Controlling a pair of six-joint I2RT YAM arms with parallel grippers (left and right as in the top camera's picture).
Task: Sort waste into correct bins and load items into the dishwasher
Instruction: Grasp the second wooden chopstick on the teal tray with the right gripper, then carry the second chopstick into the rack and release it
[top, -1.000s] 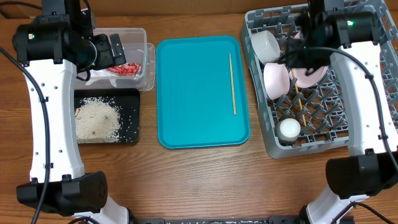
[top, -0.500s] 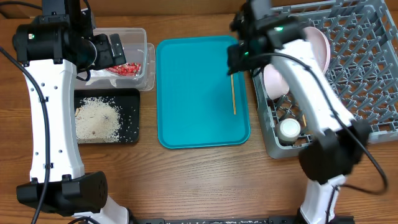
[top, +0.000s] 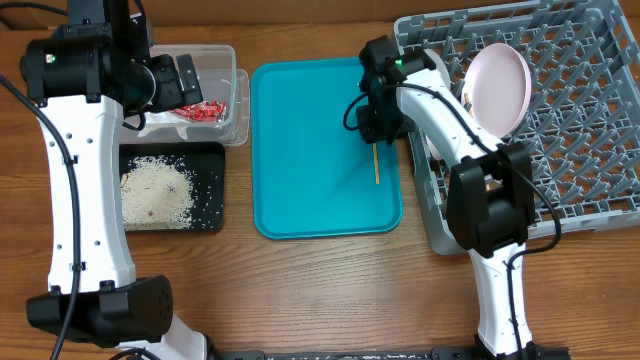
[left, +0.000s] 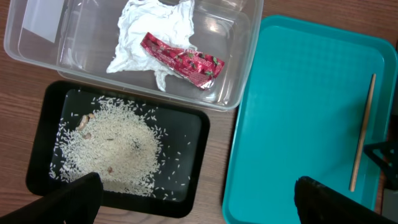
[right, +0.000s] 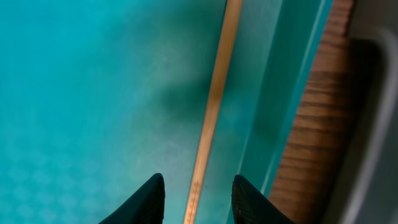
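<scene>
One wooden chopstick (top: 376, 166) lies along the right side of the teal tray (top: 310, 150). My right gripper (top: 374, 135) is low over it, open, with a finger on each side of the chopstick (right: 214, 99) in the right wrist view (right: 198, 200). A pink plate (top: 498, 88) stands in the grey dish rack (top: 590, 150); the bowl and cup are hidden by my right arm. My left gripper (top: 185, 80) hangs open and empty (left: 199, 199) above the clear tub (top: 228, 60), which holds the white napkin (left: 152, 28) and red wrapper (left: 183, 59). Rice scraps (top: 155, 190) lie in the black tray (top: 208, 155).
The teal tray sits between the two bins on the left and the dish rack on the right. Its raised right rim (right: 273, 124) runs close beside the chopstick, with a strip of wooden table (right: 314, 124) and the rack wall beyond.
My right arm has swung left from over the dish rack to the teal tray and come down over the chopstick. The left arm has not moved.
</scene>
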